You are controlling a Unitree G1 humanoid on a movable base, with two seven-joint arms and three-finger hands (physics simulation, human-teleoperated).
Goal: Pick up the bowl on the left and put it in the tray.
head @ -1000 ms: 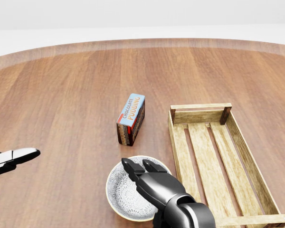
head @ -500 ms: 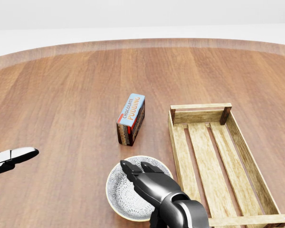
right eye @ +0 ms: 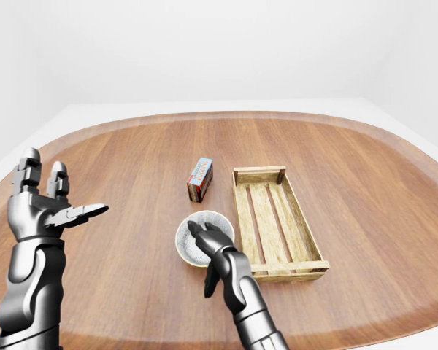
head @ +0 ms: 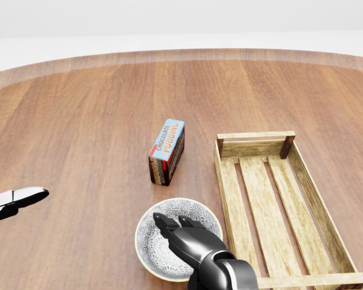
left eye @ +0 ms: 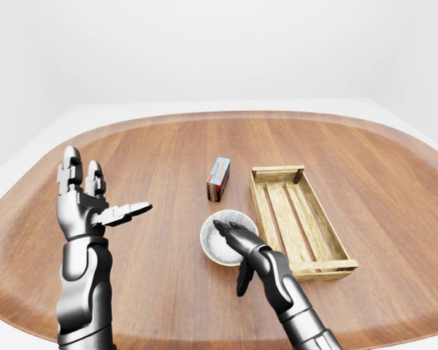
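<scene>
R fingers point(head: 169, 226) lower over bowl point(head: 150, 241); thumb eye-views only

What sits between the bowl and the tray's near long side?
Nothing: in the head view only a narrow strip of bare table separates the bowl from the tray. The pudding box stands above the bowl, outside that gap.

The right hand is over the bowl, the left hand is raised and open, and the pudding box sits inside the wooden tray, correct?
Not quite. The pudding box stands on the table, left of the tray, as the head view shows. The right hand is over the bowl, and the left hand is raised and open.
</scene>
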